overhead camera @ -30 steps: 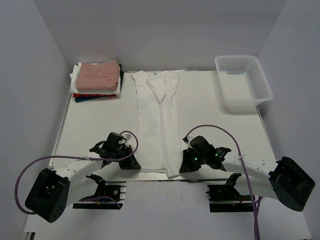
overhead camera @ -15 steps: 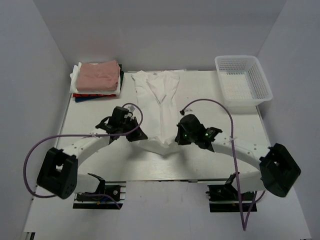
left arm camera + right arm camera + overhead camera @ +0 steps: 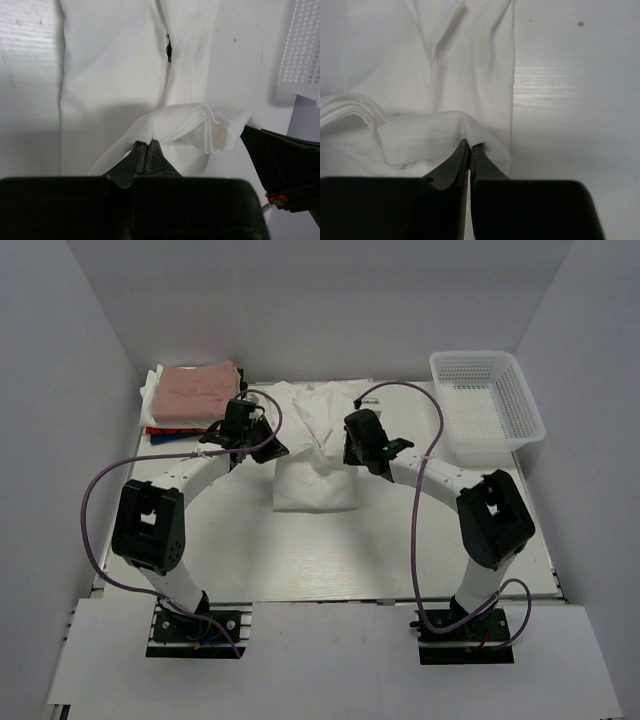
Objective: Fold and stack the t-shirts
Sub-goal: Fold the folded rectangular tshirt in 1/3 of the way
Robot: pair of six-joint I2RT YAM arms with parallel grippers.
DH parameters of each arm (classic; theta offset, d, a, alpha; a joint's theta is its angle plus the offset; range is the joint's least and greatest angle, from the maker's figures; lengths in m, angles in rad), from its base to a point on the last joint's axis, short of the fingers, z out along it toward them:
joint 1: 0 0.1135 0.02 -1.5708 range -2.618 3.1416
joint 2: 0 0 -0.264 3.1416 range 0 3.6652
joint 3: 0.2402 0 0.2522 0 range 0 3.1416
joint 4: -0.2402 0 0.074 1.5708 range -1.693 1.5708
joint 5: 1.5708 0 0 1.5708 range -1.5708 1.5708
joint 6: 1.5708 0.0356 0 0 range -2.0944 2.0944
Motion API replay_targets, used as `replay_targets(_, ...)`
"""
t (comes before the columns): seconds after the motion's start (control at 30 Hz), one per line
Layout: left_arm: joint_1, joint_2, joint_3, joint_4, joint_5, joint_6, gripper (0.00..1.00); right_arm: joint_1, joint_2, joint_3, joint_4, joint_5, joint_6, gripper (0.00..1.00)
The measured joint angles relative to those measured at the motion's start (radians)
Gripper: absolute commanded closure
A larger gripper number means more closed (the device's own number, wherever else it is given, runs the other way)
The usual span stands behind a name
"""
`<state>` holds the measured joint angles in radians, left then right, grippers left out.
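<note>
A white t-shirt (image 3: 315, 475), folded into a long strip, lies in the table's middle, its near hem doubled over toward the collar end. My left gripper (image 3: 272, 448) is shut on the hem's left corner (image 3: 150, 137). My right gripper (image 3: 350, 452) is shut on the right corner (image 3: 470, 136). Both hold the hem a little above the shirt's far half (image 3: 115, 65). A stack of folded t-shirts (image 3: 195, 400), a dusty-pink one on top over red, dark and white ones, sits at the back left.
A white plastic mesh basket (image 3: 485, 405) stands at the back right; its edge shows in the left wrist view (image 3: 302, 45). White walls close in the table (image 3: 420, 540) on three sides. Purple cables loop off both arms.
Both grippers have carried the shirt's near hem from the table's front edge up and away toward the collar end, halving the strip's length. The arms now stretch far out.
</note>
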<state>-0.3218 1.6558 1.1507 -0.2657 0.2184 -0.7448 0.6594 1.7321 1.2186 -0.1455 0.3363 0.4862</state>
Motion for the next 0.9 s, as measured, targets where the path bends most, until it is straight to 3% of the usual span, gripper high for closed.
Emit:
replay_targets(0.37,0.043,0.232,0.135,0.027,0.029,0.032,1.00,-0.067,0.206,0.203,0.015,-0.049,-0.049,1.00)
replay_targets(0.4,0.046,0.244,0.145,0.024,0.029,0.034,1.00,-0.072,0.226,0.222,0.014,-0.056,-0.050,0.96)
replay_targets(0.43,0.050,0.260,0.166,0.014,0.029,0.038,0.97,-0.079,0.246,0.240,0.014,-0.063,-0.053,0.79)
replay_targets(0.47,0.053,0.274,0.186,0.005,0.030,0.041,0.55,-0.084,0.267,0.258,0.013,-0.072,-0.054,0.68)
replay_targets(0.5,0.057,0.290,0.215,-0.006,0.031,0.049,0.36,-0.090,0.287,0.277,0.013,-0.078,-0.058,0.61)
replay_targets(0.53,0.062,0.304,0.242,-0.017,0.032,0.056,0.15,-0.095,0.305,0.294,0.011,-0.083,-0.062,0.45)
replay_targets(0.57,0.067,0.315,0.266,-0.026,0.032,0.062,0.01,-0.099,0.322,0.315,0.001,-0.089,-0.064,0.33)
replay_targets(0.63,0.074,0.317,0.291,-0.041,0.028,0.061,0.00,-0.107,0.348,0.354,-0.021,-0.097,-0.069,0.10)
replay_targets(0.77,0.084,0.278,0.270,-0.064,0.010,0.069,0.00,-0.115,0.336,0.365,-0.036,-0.108,-0.086,0.10)
replay_targets(0.9,0.085,0.148,0.106,-0.066,0.002,0.074,0.00,-0.116,0.218,0.182,0.006,-0.154,-0.076,0.10)
